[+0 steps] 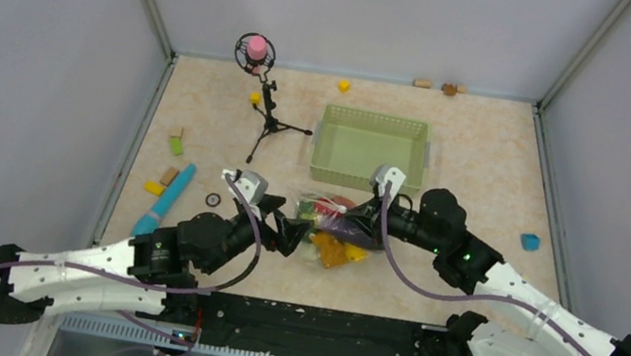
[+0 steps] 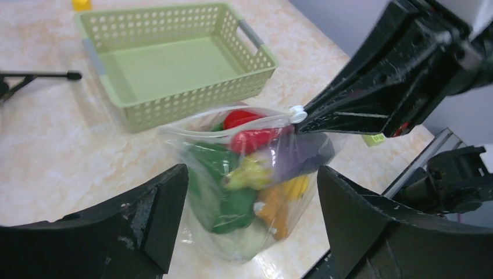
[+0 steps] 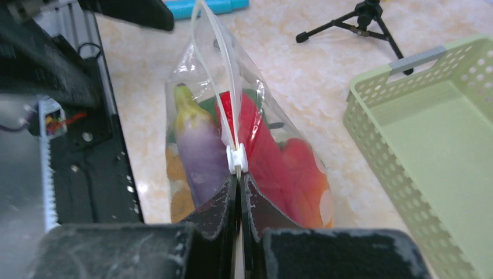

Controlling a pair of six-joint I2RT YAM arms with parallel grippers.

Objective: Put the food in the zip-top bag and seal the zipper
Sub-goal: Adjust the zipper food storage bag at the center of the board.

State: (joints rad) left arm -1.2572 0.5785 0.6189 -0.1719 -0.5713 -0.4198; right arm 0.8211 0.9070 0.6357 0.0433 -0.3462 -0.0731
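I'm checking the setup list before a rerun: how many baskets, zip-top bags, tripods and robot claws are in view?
Green mesh basket: 1
Zip-top bag: 1
Black tripod: 1
Claws: 2, the left claw open and the right claw shut on the zipper
Total: 5

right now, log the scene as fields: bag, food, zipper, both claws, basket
zip-top bag: clear, standing, filled
food: toy vegetables inside the bag
right claw: shut on the zipper at its slider
zipper: mouth looks open beyond the slider
left claw: open, facing the bag, gripping nothing
green mesh basket: behind the bag
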